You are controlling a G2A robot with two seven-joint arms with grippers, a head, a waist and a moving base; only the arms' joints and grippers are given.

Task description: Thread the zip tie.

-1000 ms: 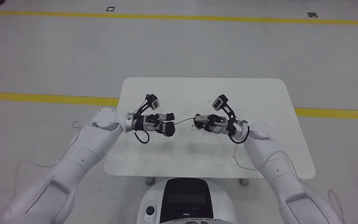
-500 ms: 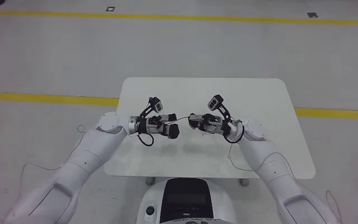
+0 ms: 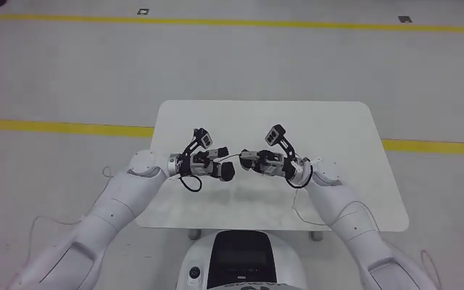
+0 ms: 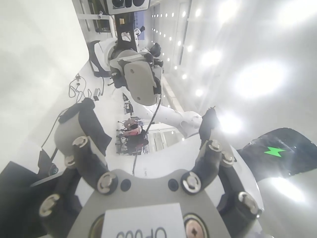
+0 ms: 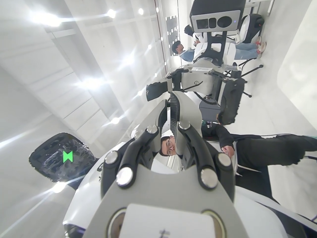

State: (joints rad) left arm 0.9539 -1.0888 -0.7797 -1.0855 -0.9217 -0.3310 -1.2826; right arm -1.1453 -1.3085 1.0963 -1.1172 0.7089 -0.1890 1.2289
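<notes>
Above the white table (image 3: pixel 326 123) my two grippers face each other, tips a short gap apart. My right gripper (image 3: pixel 245 159) is shut on one end of a thin black zip tie (image 3: pixel 230 154). In the left wrist view the zip tie (image 4: pixel 148 127) runs from the right gripper (image 4: pixel 146 87) down between the wide-spread fingers (image 4: pixel 84 115) of my left gripper (image 4: pixel 147 108), which is open and holds nothing. In the right wrist view my right gripper (image 5: pixel 169 101) has its pads pressed together, and the left gripper's black finger (image 5: pixel 230 100) stands opposite.
The table's edges lie well away from both grippers on every side. A yellow floor line (image 3: pixel 72 127) runs behind the table. People sit in the room behind, away from the work.
Both arms have drawn inward and the gap between the two grippers has narrowed. The zip tie has stayed in the right gripper.
</notes>
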